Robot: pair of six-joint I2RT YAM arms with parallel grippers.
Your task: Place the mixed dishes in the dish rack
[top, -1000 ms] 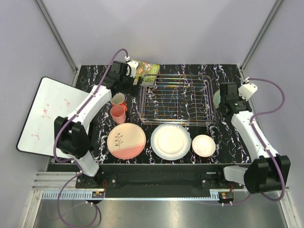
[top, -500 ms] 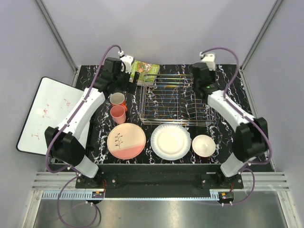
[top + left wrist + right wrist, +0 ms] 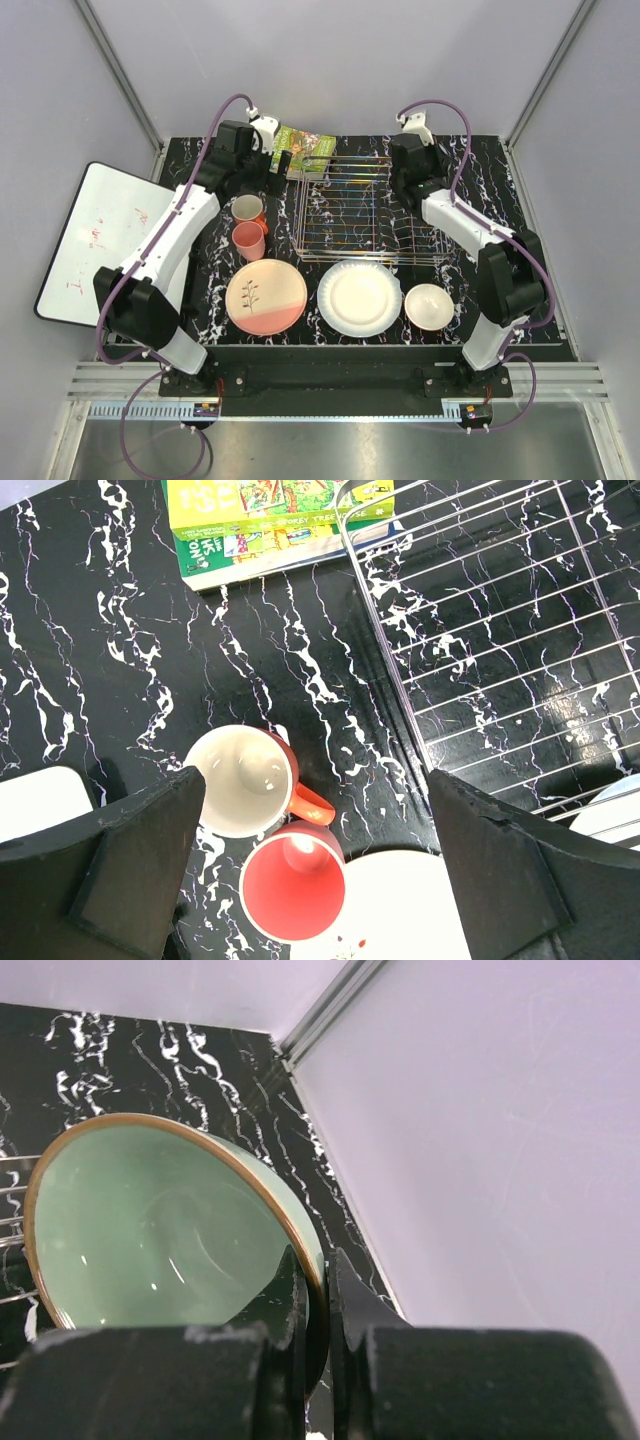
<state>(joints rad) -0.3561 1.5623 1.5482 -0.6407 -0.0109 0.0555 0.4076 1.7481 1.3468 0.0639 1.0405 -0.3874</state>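
Note:
My right gripper point(image 3: 314, 1263) is shut on the rim of the pale green bowl point(image 3: 150, 1230), which tilts on edge. In the top view this gripper point(image 3: 405, 183) hangs over the back right part of the silver dish rack point(image 3: 370, 212), and its wrist hides the bowl. Open wide, my left gripper point(image 3: 315, 865) hovers above two salmon-pink cups, one with a cream inside point(image 3: 240, 780) and one pink inside point(image 3: 293, 885). Along the front lie the pink-and-cream plate point(image 3: 266, 296), the large white plate point(image 3: 359, 297) and the small cream bowl point(image 3: 429, 306).
Green books lie stacked at the rack's back left corner. A white board with red scribbles point(image 3: 95, 240) sticks out past the table's left edge. Grey walls close in behind and at both sides.
My right arm swung from the table right of the rack to over the rack's back right, carrying the green bowl. The left gripper drew back a little from the cups, then held still.

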